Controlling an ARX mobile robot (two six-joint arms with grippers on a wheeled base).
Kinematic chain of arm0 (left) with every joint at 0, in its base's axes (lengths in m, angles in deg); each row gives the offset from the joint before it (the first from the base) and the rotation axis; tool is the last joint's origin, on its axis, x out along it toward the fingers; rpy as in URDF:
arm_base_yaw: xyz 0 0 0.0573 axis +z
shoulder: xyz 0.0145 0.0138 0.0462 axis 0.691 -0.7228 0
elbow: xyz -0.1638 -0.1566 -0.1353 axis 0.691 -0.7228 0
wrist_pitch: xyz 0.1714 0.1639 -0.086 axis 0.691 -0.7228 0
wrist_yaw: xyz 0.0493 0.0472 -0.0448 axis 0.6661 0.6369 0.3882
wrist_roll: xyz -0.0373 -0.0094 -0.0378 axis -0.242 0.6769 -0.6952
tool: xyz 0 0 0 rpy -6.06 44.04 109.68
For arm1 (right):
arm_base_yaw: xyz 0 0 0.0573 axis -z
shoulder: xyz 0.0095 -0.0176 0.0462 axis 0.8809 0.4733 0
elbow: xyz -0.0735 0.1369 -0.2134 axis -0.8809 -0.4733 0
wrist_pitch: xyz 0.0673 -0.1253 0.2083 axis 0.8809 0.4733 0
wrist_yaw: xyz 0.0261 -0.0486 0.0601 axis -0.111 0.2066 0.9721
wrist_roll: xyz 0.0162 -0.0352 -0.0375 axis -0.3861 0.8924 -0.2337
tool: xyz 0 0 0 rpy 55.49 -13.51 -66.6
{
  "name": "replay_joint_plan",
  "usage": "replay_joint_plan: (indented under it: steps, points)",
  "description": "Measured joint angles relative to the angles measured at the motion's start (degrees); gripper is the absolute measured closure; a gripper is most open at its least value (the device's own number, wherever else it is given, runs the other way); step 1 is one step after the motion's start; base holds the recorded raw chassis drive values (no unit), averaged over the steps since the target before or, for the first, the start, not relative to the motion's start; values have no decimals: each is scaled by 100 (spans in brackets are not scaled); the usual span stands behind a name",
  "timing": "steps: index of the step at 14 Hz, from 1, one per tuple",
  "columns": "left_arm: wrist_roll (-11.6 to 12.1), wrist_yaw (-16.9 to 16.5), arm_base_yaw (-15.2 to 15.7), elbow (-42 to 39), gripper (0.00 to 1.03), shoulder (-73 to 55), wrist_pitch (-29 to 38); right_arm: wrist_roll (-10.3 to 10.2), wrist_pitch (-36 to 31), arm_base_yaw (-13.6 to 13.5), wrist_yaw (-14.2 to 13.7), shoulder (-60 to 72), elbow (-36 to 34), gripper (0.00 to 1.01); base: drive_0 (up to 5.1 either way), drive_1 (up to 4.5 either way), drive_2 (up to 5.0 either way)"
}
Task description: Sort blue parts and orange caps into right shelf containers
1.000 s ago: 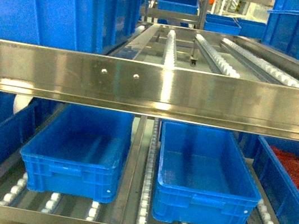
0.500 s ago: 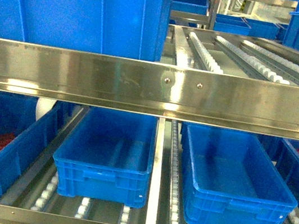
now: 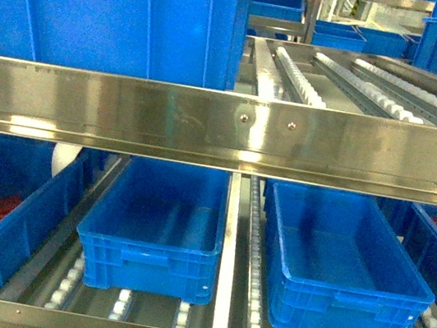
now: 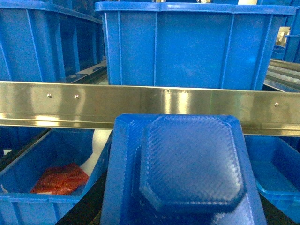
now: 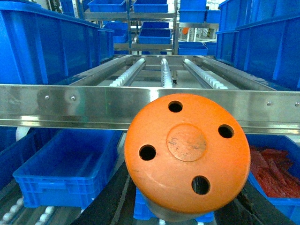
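A blue part (image 4: 187, 159), a flat textured piece with a raised octagonal face, fills the lower left wrist view, and my left gripper (image 4: 180, 218) is shut on it in front of the shelf rail. An orange cap (image 5: 187, 150), round with several holes, is held in my shut right gripper (image 5: 187, 213); dark fingers (image 5: 108, 206) show beside it. Two empty blue containers (image 3: 148, 240) (image 3: 349, 286) sit side by side on the lower shelf. Neither gripper shows in the head view.
A steel rail (image 3: 224, 127) crosses the shelf front above the lower level. Crates holding red material stand at far left (image 3: 18, 224) and far right (image 3: 435, 265). A large blue crate (image 3: 110, 9) and bare roller tracks (image 3: 299, 73) occupy the upper shelf.
A second ago the head view shifted, so the shelf and crates slid to the right in it and the left crate of red material came further into sight. Since half a second ago nothing has visibly moved.
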Motion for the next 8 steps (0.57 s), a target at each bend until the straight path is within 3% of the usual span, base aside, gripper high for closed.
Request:
replay_joint_plan:
  steps: [8]
  points:
    - [0, 0, 0, 0, 60, 0, 4, 0, 0, 0, -13, 0, 0, 60, -494, 247, 247]
